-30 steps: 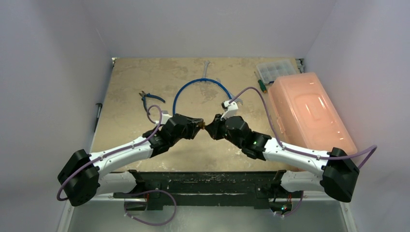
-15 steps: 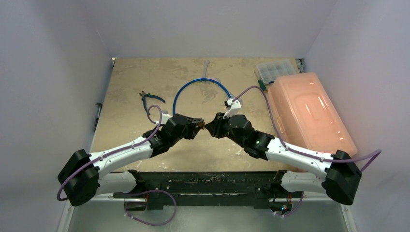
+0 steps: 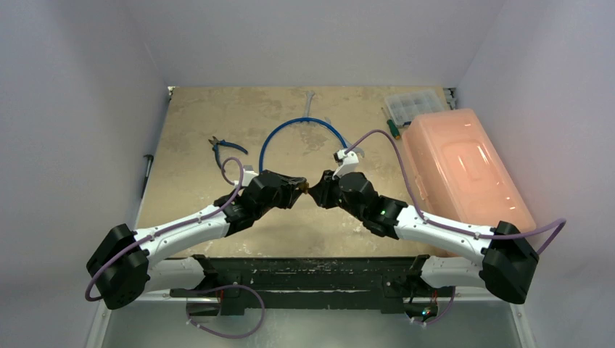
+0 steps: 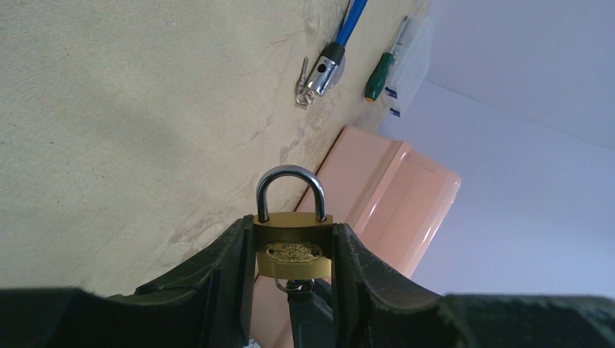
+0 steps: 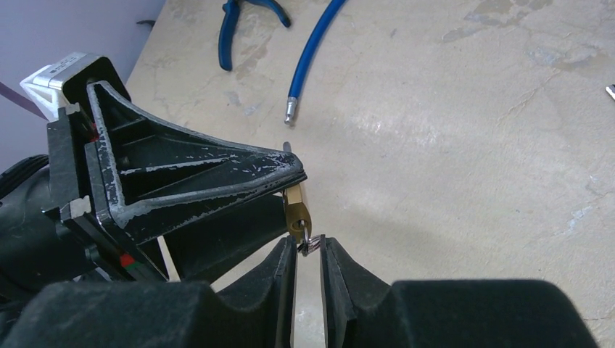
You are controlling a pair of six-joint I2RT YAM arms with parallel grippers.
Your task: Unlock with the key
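Note:
My left gripper [image 3: 297, 185] is shut on the small brass padlock [image 4: 292, 250] and holds it above the table, gripping its two sides. The silver shackle [image 4: 290, 190] is seated in the body. My right gripper [image 5: 310, 243] meets it from the right and is slightly open around the key [image 5: 312, 244]. The key is a tiny silvery piece on a ring, and it sticks into the bottom of the padlock [image 5: 297, 210]. From the left wrist view only the key's head [image 4: 294, 285] shows under the lock. In the top view the two grippers touch tip to tip and hide the key.
A blue cable [image 3: 301, 127] loops behind the grippers, and its metal end [image 4: 328, 69] lies by small loose keys [image 4: 303, 90]. Blue pliers [image 3: 226, 147] lie at the left and a wrench [image 3: 310, 101] at the back. A green screwdriver [image 4: 380, 76], a clear organiser [image 3: 413, 106] and a pink box [image 3: 464, 170] are at the right.
The right wrist twisted slightly about the key and came back, with the right arm shifting a little. The left arm and the padlock stayed still. The shackle stays seated.

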